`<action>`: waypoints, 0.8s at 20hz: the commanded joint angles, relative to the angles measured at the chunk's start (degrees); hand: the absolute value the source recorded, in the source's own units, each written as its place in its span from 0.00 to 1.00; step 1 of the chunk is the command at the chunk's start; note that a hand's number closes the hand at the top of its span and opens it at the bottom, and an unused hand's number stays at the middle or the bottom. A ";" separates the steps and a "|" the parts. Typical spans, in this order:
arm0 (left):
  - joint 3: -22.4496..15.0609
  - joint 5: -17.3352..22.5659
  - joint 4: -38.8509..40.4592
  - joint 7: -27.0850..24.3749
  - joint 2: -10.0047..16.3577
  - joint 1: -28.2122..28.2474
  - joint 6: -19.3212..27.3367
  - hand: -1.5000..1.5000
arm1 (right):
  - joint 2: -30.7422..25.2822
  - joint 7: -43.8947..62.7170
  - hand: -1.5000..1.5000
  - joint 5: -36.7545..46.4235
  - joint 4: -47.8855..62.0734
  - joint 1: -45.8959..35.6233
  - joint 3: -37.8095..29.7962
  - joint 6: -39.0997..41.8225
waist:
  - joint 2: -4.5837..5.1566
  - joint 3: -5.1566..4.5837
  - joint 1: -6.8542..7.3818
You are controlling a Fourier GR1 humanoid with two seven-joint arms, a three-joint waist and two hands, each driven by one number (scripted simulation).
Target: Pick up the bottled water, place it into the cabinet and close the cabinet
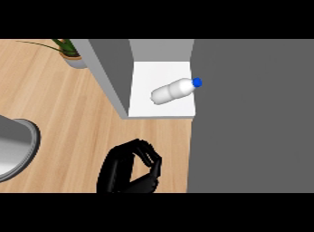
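Bottled water [174,90]: lay on its side on the white floor of the cabinet [160,111], inside the open compartment. Was tilted across that floor, with the blue cap [197,82] at the upper right and the base at the lower left. Reached with the cap to the edge of a broad grey panel [259,118] filling the right of the view; could not tell whether touching it or just beside it. Was touched by no hand.

Saw the cabinet's grey side wall [112,72] along the left of the white floor, standing on the wooden table [65,113].

Found the left hand [129,170] low in the view, left of centre, over the table and just beside the grey panel's edge, well apart from the bottle. Showed its fingers [138,147] loosely curled toward the thumb, grasping nothing.

Saw nothing of the right hand.

Noted a potted plant [67,53] at the top left, near the cabinet's side wall, and part of a round grey metal vessel [12,149] at the left edge of the table, apart from the hand.
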 commanded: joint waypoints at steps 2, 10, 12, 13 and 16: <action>1.79 0.80 -10.15 2.46 9.16 6.02 -2.80 1.00 | 1.83 2.29 1.00 2.99 -10.26 3.72 0.42 1.17 | -0.11 0.02 0.10; 9.65 6.46 -10.55 -3.18 17.51 12.08 -11.50 1.00 | -3.35 4.07 1.00 4.75 -12.50 2.21 4.10 8.02 | 0.01 -0.13 0.34; 12.56 8.27 -15.06 0.68 19.74 11.20 -10.76 1.00 | -0.99 3.13 1.00 7.26 -15.22 3.81 7.02 9.67 | -0.35 -0.10 -0.37; 12.68 8.40 -16.36 -0.59 20.01 13.55 -10.67 1.00 | -1.75 2.87 1.00 5.79 -16.55 4.77 5.27 9.70 | -0.53 -0.16 -0.37; 16.06 12.77 -15.65 -3.12 21.85 16.26 -15.58 0.00 | 0.40 2.65 1.00 8.06 -17.76 4.52 7.92 8.74 | -0.54 -0.32 -0.54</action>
